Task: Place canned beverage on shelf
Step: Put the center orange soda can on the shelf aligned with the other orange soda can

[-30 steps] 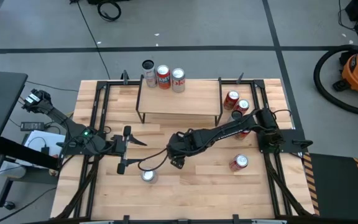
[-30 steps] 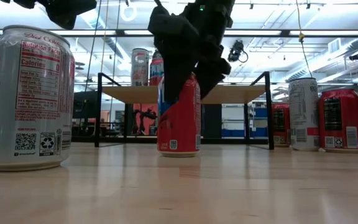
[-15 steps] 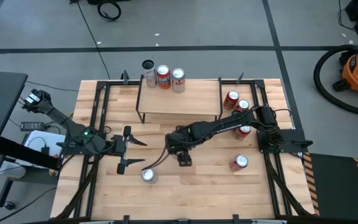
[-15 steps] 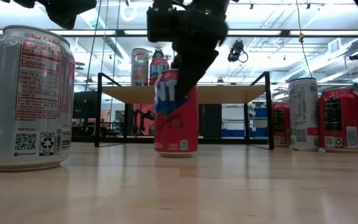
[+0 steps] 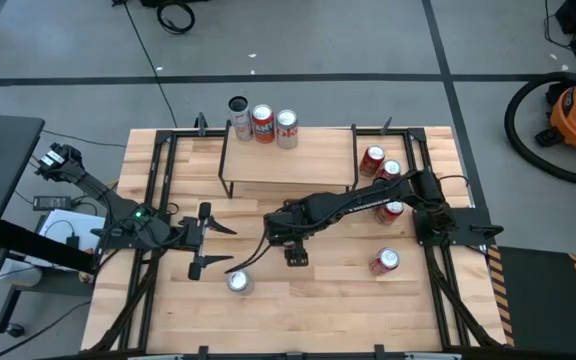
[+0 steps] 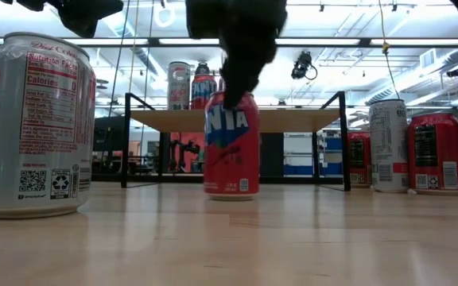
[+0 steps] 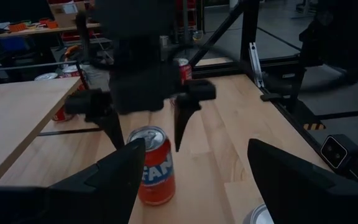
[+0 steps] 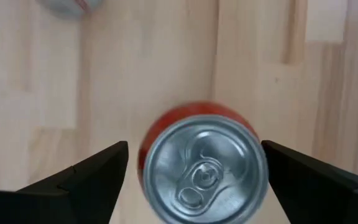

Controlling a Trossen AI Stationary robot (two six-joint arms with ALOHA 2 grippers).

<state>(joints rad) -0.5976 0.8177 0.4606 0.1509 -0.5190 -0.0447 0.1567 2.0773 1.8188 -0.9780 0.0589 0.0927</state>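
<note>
Pre-grasp step. The right gripper [image 8: 194, 168] hangs directly above an upright red can [image 8: 197, 165] standing mid-tabletop, its fingers spread to either side of the can's top and apparently not yet touching it; in the left wrist view the same fingers [image 7: 182, 115] flank the can [image 7: 152, 165] just above its rim. The left gripper [image 5: 206, 240] waits at the left of the tabletop [image 5: 338, 300], fingers spread, holding nothing.

Judged next move: lower the right gripper until its fingers straddle the can's wall, close, lift, and carry the can far to the shelf [image 5: 308, 160], which already bears three cans [image 5: 262, 123] along its far left edge and has bare board to the right.

Materials: the can is a thin-walled aluminium cylinder, glossy printed side, bright concentric lid with pull tab; likely smooth and easily dented. The shelf is a light-wood board on thin black legs; the tabletop is pale planked wood. A silver can [image 5: 238, 283] stands near left; more red cans [image 5: 385, 262] stand at the right.
</note>
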